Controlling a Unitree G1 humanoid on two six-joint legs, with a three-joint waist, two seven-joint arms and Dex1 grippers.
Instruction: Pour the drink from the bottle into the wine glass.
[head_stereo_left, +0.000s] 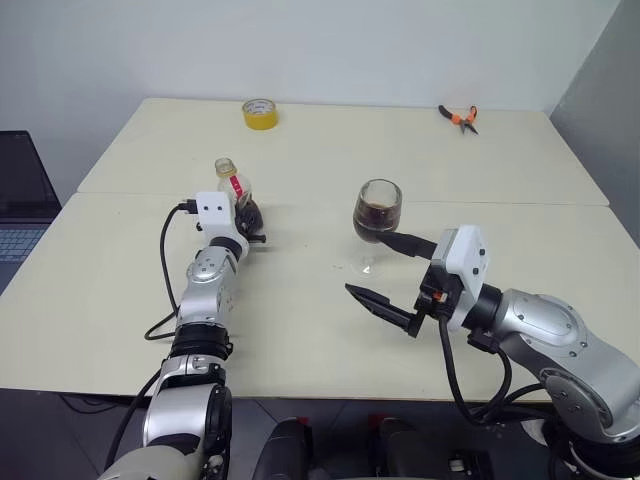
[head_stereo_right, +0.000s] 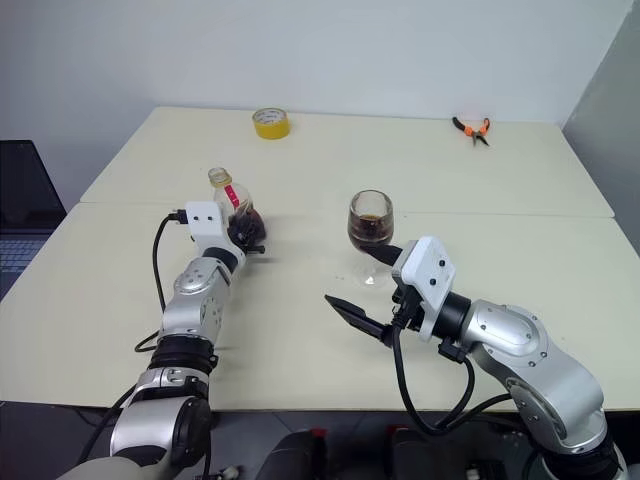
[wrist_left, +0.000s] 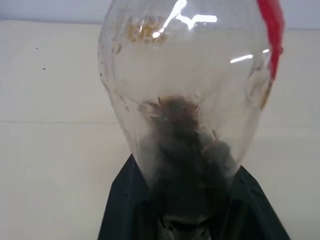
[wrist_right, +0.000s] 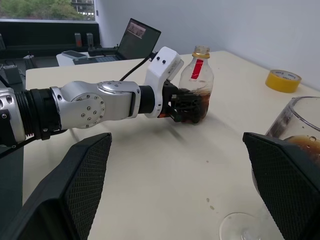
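The bottle (head_stereo_left: 234, 188) stands upright on the table, left of centre, with a red label strip and a little dark drink (wrist_right: 194, 106) at its bottom. My left gripper (head_stereo_left: 250, 222) is starting to open around its lower body, fingers (wrist_left: 122, 200) at both sides. The wine glass (head_stereo_left: 378, 212) stands at mid-table, its bowl more than half full of the dark drink (head_stereo_right: 370, 232). My right gripper (head_stereo_left: 392, 274) is wide open just in front and to the right of the glass's foot. It holds nothing, and its far finger reaches close past the stem.
A yellow tape roll (head_stereo_left: 259, 113) lies at the back of the table and orange-handled pliers (head_stereo_left: 460, 117) at the back right. A laptop (head_stereo_left: 18, 205) sits off the left edge. A seam (head_stereo_left: 520, 204) runs across the tabletop behind the glass.
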